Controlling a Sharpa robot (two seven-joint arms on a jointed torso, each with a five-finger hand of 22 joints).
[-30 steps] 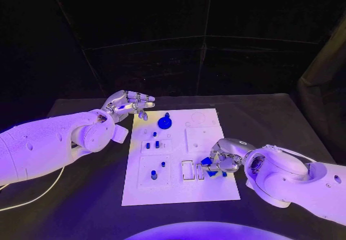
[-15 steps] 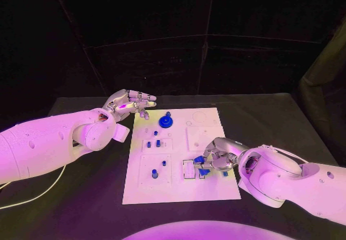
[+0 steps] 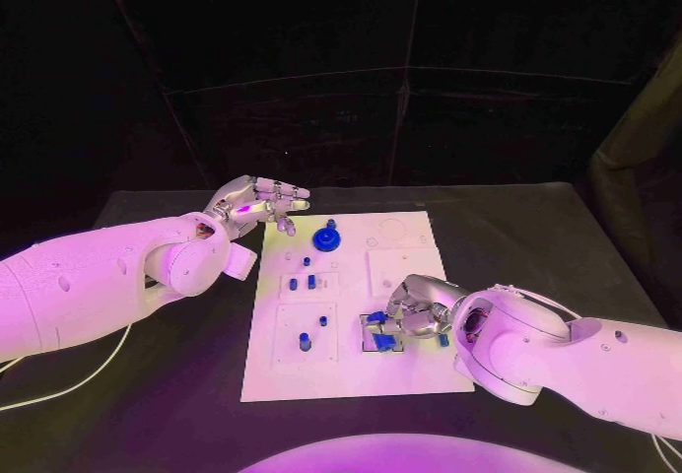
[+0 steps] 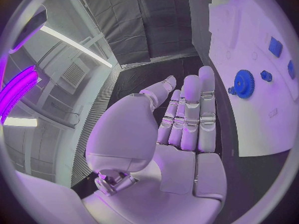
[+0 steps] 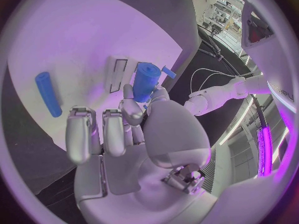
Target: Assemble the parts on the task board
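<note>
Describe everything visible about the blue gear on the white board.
The blue gear is a round toothed wheel with a raised hub or knob at its centre, plastic by its look. It lies flat near the far edge of the task board, on its left half. Nothing grips it: the left hand hovers just beside it, fingers apart. A smaller blue piece lies next to it in the left wrist view.

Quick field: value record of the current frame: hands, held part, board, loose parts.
left hand: empty, fingers apart, hovering by the board's far left corner
right hand: pinches a blue cylinder above the rectangular slots
task board: white, flat on the black table
blue gear: on the board near the left hand
loose blue rod: lying on the board, apart from the right hand
</note>
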